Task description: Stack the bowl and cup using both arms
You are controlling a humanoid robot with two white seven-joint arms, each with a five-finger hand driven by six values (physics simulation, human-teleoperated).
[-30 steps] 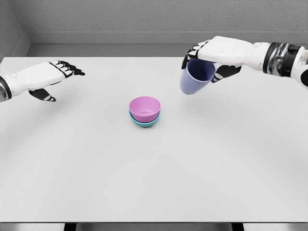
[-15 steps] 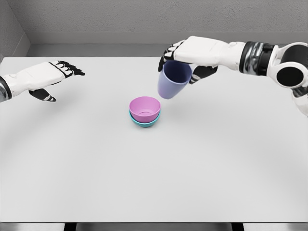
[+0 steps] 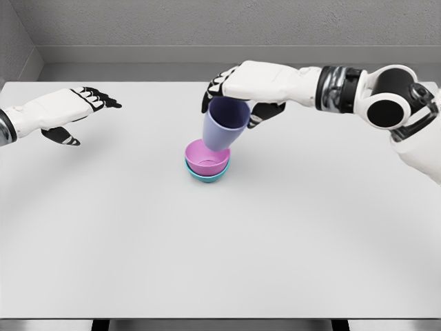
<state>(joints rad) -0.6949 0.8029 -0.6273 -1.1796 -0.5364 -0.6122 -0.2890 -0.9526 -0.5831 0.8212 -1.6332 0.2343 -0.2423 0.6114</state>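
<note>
A pink bowl point(image 3: 205, 160) sits nested in a teal bowl point(image 3: 207, 176) near the middle of the white table point(image 3: 220, 241). My right hand point(image 3: 238, 89) is shut on the rim of a lilac cup point(image 3: 223, 124), which hangs tilted with its base just over the pink bowl's far rim. My left hand point(image 3: 79, 110) hovers over the table's far left with its fingers spread, holding nothing.
A grey wall runs behind the table's far edge. My right forearm point(image 3: 344, 89) stretches across the upper right of the view.
My right hand has carried the lilac cup leftward and slightly down, from the right of the bowls to just above them. The left hand has stayed still.
</note>
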